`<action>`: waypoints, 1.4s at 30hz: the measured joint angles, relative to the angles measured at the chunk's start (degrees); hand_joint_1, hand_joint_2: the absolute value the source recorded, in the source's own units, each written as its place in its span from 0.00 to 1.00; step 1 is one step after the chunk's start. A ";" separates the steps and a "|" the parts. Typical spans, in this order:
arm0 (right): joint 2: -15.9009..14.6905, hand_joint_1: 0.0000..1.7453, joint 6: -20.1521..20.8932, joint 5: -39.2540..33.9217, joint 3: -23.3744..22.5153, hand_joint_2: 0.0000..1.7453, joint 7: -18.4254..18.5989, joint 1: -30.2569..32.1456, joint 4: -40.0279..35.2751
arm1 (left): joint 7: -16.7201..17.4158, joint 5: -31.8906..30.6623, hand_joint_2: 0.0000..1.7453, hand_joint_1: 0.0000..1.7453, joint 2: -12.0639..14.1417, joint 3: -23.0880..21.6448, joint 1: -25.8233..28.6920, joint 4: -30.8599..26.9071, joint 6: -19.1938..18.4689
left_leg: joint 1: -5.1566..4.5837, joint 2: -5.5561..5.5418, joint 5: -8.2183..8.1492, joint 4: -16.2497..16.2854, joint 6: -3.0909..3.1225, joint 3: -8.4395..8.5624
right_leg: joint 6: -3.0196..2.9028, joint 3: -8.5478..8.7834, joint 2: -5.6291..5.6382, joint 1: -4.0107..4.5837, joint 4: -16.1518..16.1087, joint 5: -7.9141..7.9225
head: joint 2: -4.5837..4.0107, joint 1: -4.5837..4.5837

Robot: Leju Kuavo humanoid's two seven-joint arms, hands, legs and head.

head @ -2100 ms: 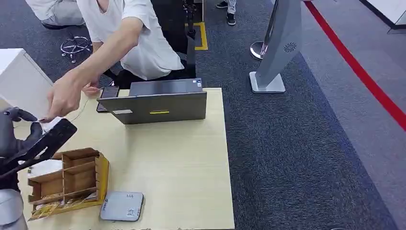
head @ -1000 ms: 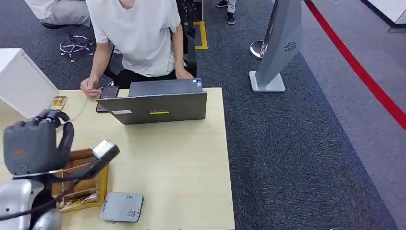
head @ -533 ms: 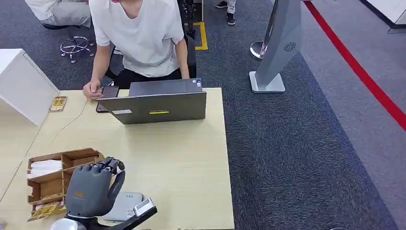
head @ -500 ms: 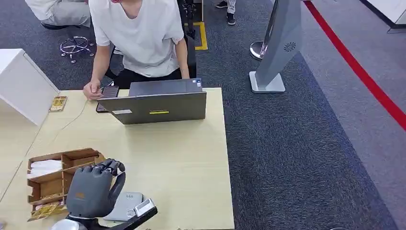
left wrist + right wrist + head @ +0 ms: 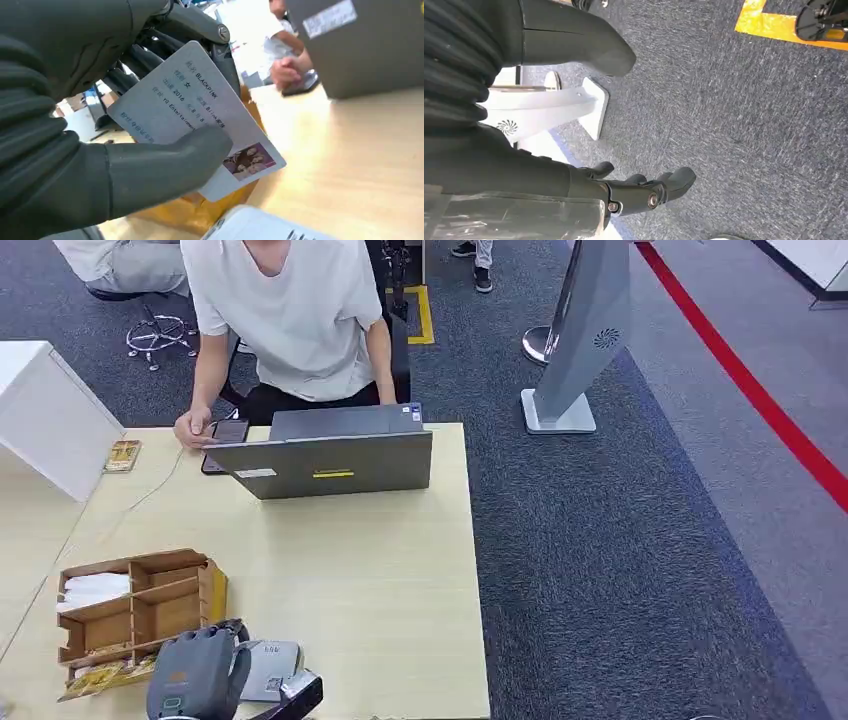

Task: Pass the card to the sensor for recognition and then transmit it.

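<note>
My left hand (image 5: pixel 60 150) pinches a white card (image 5: pixel 200 115) with printed lines and a small photo between its thumb (image 5: pixel 165 165) and fingers. In the head view my left hand (image 5: pixel 195 682) sits low at the table's near edge, right beside the flat grey sensor (image 5: pixel 272 670). A corner of the sensor (image 5: pixel 255 226) lies just under the card in the left wrist view; whether they touch I cannot tell. My right hand (image 5: pixel 549 175) hangs over the dark carpet, fingers apart and holding nothing.
A wooden divided box (image 5: pixel 140 612) stands left of the sensor. A grey laptop (image 5: pixel 335 458) sits at the table's far edge, where a person (image 5: pixel 285 310) rests a hand by a phone (image 5: pixel 226 436). A white box (image 5: pixel 40 410) stands at far left, a grey floor stand (image 5: pixel 585 340) on the carpet.
My left hand has come down from the table's far left, where the person reached out to it, to the near edge by the sensor. The person's arm has drawn back to the phone.
</note>
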 joint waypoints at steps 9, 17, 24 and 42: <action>0.00 0.00 0.28 2.38 -1.94 1.00 -1.01 -1.60 1.38 | -0.77 -0.29 1.00 1.00 -2.71 2.69 0.40 2.67 -5.31 | 0.01 -0.01 0.00 0.00 0.00 0.01 | 0.00 0.00 0.00 0.01 0.00 0.00 | 0.00 0.02; 0.00 0.00 1.07 4.02 -3.41 1.00 -2.36 -2.81 2.67 | -0.02 -0.31 1.00 1.00 -3.10 3.96 -0.46 5.58 -8.59 | 0.00 -0.06 0.00 0.00 0.00 0.01 | 0.00 0.02 -0.08 0.00 0.00 0.00 | 0.00 0.02; 0.00 0.00 0.83 3.15 -3.85 1.00 -2.36 -2.89 3.30 | 0.13 -0.31 1.00 1.00 -2.99 4.13 -2.81 6.60 -3.27 | 0.01 -0.06 0.07 0.00 -0.02 0.02 | -0.01 0.01 -0.08 0.01 0.00 0.03 | 0.00 0.02; 0.00 0.00 1.66 0.58 2.58 1.00 -1.01 3.80 -1.77 | 7.22 -0.33 1.00 1.00 8.77 0.20 -25.46 -10.53 10.04 | 0.04 -0.08 0.18 0.00 -0.11 0.04 | -0.03 -0.02 -0.10 0.03 0.04 0.08 | 0.00 -0.02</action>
